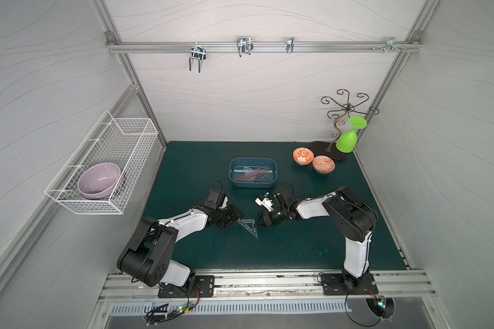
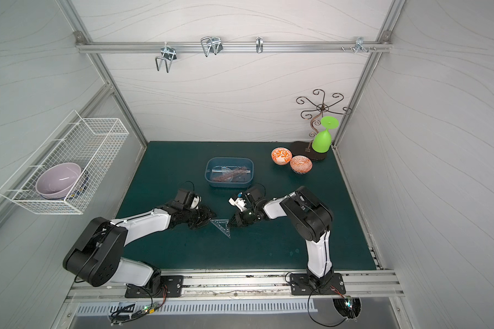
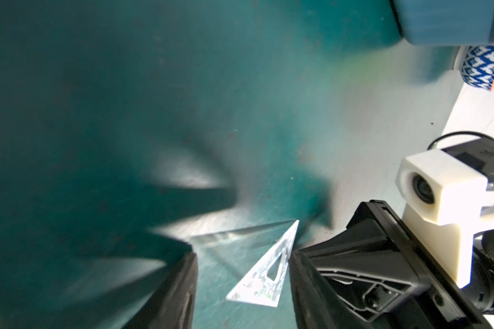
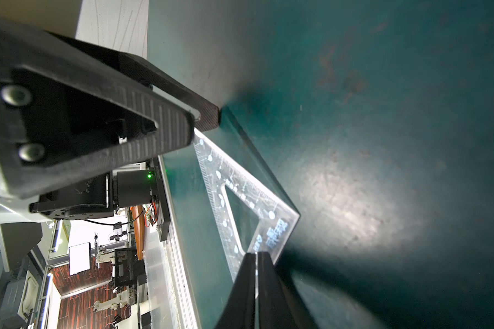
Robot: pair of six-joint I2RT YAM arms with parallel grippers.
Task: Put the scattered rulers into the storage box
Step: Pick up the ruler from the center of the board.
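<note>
A bluish see-through triangle ruler sits mid-mat between my two grippers. My right gripper is shut on one corner of it. My left gripper stands open, its fingers either side of the opposite corner of the triangle without pinching it. Behind them, in both top views, the dusty-blue storage box holds several rulers, dark and clear ones overlapping. I see no other rulers loose on the mat.
Two orange patterned bowls stand at the back right, beside a green glass hanging on a wire stand. A white wire basket with a purple bowl hangs on the left wall.
</note>
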